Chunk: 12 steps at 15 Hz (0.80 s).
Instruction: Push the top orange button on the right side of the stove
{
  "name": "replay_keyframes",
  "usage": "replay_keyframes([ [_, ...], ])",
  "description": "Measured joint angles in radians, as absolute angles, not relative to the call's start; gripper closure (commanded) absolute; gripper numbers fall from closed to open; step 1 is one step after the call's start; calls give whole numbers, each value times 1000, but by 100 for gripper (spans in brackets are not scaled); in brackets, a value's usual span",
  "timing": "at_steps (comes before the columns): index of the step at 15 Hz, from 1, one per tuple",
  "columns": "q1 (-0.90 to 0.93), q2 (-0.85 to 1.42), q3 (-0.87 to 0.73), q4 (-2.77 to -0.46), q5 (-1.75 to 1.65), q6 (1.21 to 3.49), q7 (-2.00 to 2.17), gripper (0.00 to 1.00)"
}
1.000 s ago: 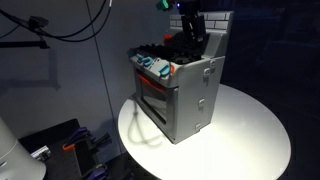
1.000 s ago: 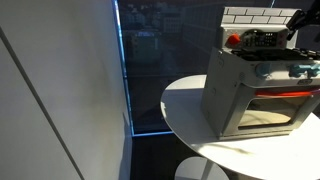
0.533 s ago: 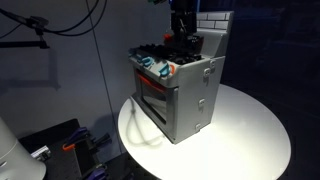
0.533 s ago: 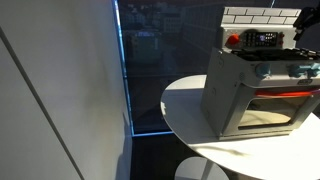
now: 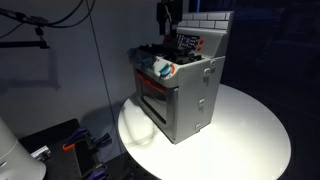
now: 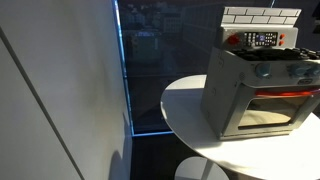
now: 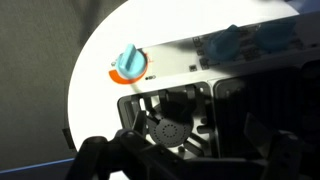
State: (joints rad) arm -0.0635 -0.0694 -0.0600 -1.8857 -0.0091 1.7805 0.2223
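The small grey toy stove [image 5: 185, 95] stands on a round white table [image 5: 250, 135] and also shows in an exterior view [image 6: 255, 95]. Its dark button panel [image 5: 188, 42] sits against the white brick-pattern back [image 6: 260, 16], with an orange-red button [image 6: 233, 40] at one end. My gripper [image 5: 165, 14] hangs above the stove's far top edge, apart from the panel. The wrist view looks down on a blue knob with an orange base [image 7: 128, 62] and a black burner [image 7: 170, 125]. The dark fingers [image 7: 195, 150] stand apart and hold nothing.
The oven door with its window [image 6: 275, 108] faces the table edge. A dark wall panel [image 6: 60, 90] stands beside the table. Cables hang in the air, and clutter [image 5: 70, 145] lies on a dark stand beside the table.
My gripper has risen from the button panel and moved off to the side. The panel now shows uncovered, and the gripper has left one exterior view.
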Motion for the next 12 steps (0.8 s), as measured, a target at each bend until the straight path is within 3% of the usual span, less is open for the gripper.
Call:
replay_keyframes([
  [12,-51,-220,-32,-1939,-10,1692,197,0],
])
